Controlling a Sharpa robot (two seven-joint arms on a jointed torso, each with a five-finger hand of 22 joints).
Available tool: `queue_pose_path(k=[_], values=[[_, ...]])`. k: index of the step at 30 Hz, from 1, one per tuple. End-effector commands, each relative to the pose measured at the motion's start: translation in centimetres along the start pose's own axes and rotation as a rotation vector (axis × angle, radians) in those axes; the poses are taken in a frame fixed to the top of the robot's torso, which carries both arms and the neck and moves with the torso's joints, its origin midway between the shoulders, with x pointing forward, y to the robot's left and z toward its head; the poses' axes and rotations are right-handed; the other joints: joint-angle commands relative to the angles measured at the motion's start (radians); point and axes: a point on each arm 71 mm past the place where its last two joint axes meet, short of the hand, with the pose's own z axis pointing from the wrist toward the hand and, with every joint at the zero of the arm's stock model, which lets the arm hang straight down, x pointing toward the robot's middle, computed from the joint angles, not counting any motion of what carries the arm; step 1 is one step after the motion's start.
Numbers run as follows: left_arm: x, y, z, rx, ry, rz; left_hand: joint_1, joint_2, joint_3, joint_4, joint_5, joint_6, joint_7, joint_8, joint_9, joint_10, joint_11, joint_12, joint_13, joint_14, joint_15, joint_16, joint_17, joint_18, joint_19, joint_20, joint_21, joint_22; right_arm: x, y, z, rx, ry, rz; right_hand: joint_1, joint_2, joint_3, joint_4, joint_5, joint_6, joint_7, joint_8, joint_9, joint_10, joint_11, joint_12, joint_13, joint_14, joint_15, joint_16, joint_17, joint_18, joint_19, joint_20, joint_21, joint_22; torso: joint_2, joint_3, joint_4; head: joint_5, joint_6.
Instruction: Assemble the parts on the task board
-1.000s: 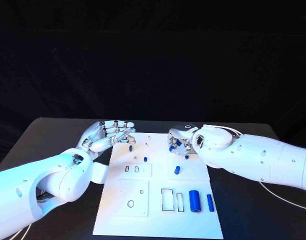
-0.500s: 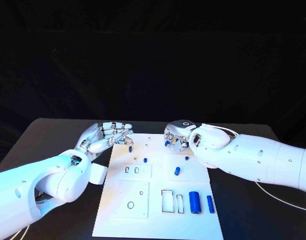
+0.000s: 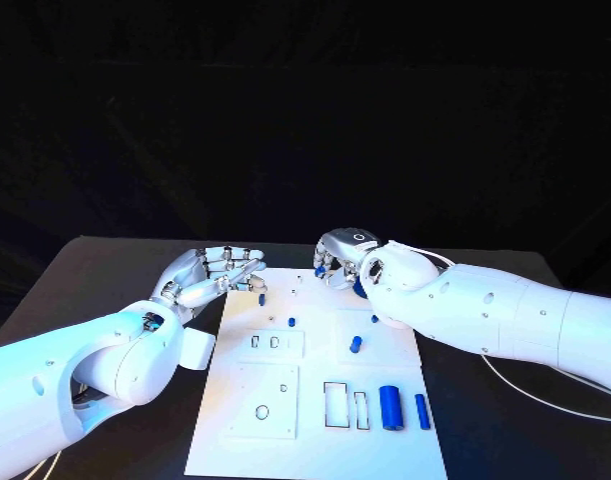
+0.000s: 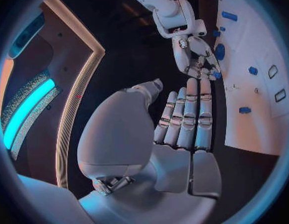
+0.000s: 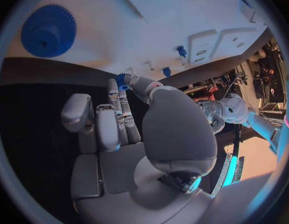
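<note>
Now we see our silver right hand (image 3: 341,262) pinching a small blue part (image 5: 122,80) above the white task board (image 3: 305,420); our left hand (image 3: 216,275) hovers beside it, partly open.

The flat white task board (image 3: 312,400) looks like smooth matt plastic, with the small blue cylindrical plastic parts (image 3: 390,407) at its five o'clock corner faintly glossy. The black counter (image 3: 89,290) is matt and even, and the black backdrop cloth (image 3: 305,120) at twelve o'clock hangs in soft folds. The silver left hand (image 3: 212,274) and silver right hand (image 3: 340,260) show brushed metal segments; the white arm shells (image 3: 507,315) are smooth glossy plastic. A blue toothed plastic gear (image 5: 49,31) looks matt.
</note>
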Motion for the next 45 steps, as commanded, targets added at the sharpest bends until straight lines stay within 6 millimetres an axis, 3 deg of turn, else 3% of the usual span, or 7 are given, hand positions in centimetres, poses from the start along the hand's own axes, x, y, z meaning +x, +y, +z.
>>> queue_pose_path(k=[1, 2, 8, 14, 28, 45], values=[[0.4, -0.1, 0.1, 0.006, 0.022, -0.020, -0.011, -0.002, -0.001, 0.008, -0.005, -0.007, 0.037, -0.007, 0.001, 0.002, 0.006, -0.005, 0.001, 0.007, 0.001, 0.005, 0.001, 0.011, 0.003, 0.000, 0.007, 0.002, -0.1, 0.2, 0.4, 0.002, -0.017, 0.007, 0.000, 0.006, 0.004, 0.000, 0.005, 0.002, 0.000, 0.002, 0.009, 0.005, 0.002, -0.002, 0.001, 0.034, -0.007, 0.005, 0.000, -0.020, 0.007, -0.001, 0.003, 0.000, 0.002, -0.0003, 0.0045, -0.002, 0.001], [0.4, -0.1, 0.1, 0.006, 0.023, -0.021, -0.011, -0.002, -0.001, 0.008, -0.005, -0.007, 0.037, -0.007, 0.001, 0.002, 0.006, -0.005, 0.001, 0.007, 0.001, 0.005, 0.001, 0.011, 0.003, 0.000, 0.007, 0.002, 0.0, 0.3, 0.6, 0.002, -0.015, 0.005, 0.000, 0.006, 0.004, 0.000, 0.005, 0.002, 0.000, 0.002, 0.009, 0.005, 0.002, -0.002, 0.001, 0.034, -0.007, 0.005, 0.000, -0.020, 0.007, -0.001, 0.003, 0.000, 0.002, 0.0005, 0.0045, -0.002, 0.000], [0.6, -0.2, 0.2, 0.006, 0.027, -0.023, -0.011, -0.002, -0.001, 0.008, -0.005, -0.007, 0.037, -0.007, 0.001, 0.002, 0.006, -0.005, 0.001, 0.007, 0.001, 0.005, 0.001, 0.011, 0.003, 0.000, 0.007, 0.002, 0.5, 0.9, 1.2, 0.000, -0.003, 0.005, 0.001, 0.004, 0.005, -0.001, 0.005, 0.000, 0.000, 0.003, 0.010, 0.004, 0.002, -0.003, 0.001, 0.034, -0.007, 0.005, -0.001, -0.020, 0.006, -0.001, 0.002, -0.001, 0.003, -0.0044, 0.0089, -0.005, -0.001], [0.6, -0.2, 0.3, 0.008, 0.028, -0.023, -0.011, -0.002, -0.001, 0.008, -0.005, -0.007, 0.037, -0.007, 0.001, 0.002, 0.006, -0.005, 0.001, 0.007, 0.001, 0.005, 0.001, 0.011, 0.003, 0.000, 0.007, 0.002, 1.1, 1.5, 1.5, -0.005, 0.012, 0.009, 0.001, 0.004, 0.005, -0.002, 0.005, -0.001, 0.000, 0.003, 0.011, 0.004, 0.002, -0.003, 0.001, 0.034, -0.007, 0.005, 0.000, -0.020, 0.006, -0.001, 0.003, -0.001, 0.004, -0.0024, 0.0042, 0.004, -0.002], [0.7, -0.3, 0.4, 0.007, 0.031, -0.023, -0.011, -0.002, -0.001, 0.007, -0.006, -0.009, 0.037, -0.008, 0.001, 0.001, 0.006, -0.008, 0.002, 0.004, 0.001, 0.006, 0.004, 0.011, 0.002, 0.001, 0.007, 0.001, 2.2, 1.5, 1.8, 0.018, 0.012, 0.018, -0.002, 0.002, 0.005, -0.001, 0.005, -0.004, 0.002, 0.003, 0.013, 0.002, 0.004, -0.004, 0.001, 0.033, -0.006, 0.006, -0.001, -0.019, 0.005, -0.001, 0.002, -0.003, 0.005, -0.0023, 0.0079, 0.006, 0.001], [0.5, -0.3, 0.5, 0.002, 0.031, -0.022, -0.011, -0.001, -0.002, 0.007, -0.006, -0.009, 0.037, -0.008, 0.001, 0.001, 0.006, -0.010, 0.002, 0.003, 0.002, 0.006, 0.006, 0.011, 0.002, 0.001, 0.007, 0.001, 2.3, 1.9, 1.8, 0.020, -0.017, 0.036, -0.003, 0.003, 0.006, 0.000, 0.005, -0.006, 0.002, 0.004, 0.014, 0.000, 0.004, -0.004, 0.001, 0.032, -0.005, 0.005, -0.003, -0.018, 0.002, -0.001, -0.002, -0.007, 0.006, -0.0026, 0.0048, 0.011, 0.002]])
